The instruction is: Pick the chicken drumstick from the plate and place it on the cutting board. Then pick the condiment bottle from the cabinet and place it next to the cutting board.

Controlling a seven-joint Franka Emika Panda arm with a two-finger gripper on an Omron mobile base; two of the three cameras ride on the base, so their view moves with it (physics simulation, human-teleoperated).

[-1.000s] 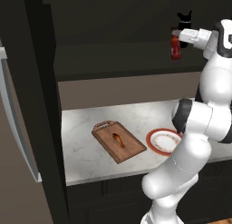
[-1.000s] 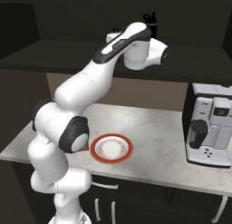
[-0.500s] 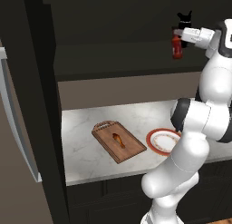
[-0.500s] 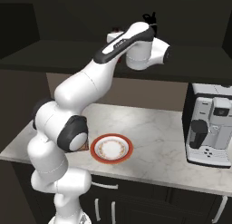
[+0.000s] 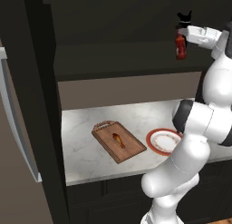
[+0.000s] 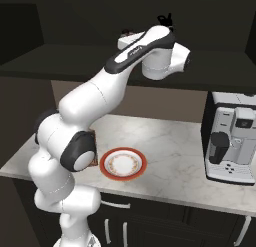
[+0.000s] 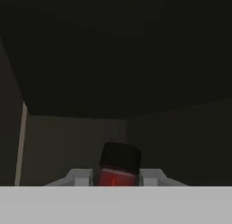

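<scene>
Resting on pale marble counter point(image 5: 86, 146), cutting board point(image 5: 129, 148) beside plate point(image 5: 156, 148).

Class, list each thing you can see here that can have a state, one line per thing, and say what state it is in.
Tool: shut on the bottle, up at the cabinet.
Bottle: upright, capped, held by the tool.
Drumstick: lying on the cutting board.
Cutting board: flat on the counter, carrying the drumstick.
Plate: flat on the counter, with no food on it.
Coffee machine: standing upright on the counter.

Condiment bottle point(image 7: 118, 168) inside dark cabinet point(image 7: 136, 60)
</scene>
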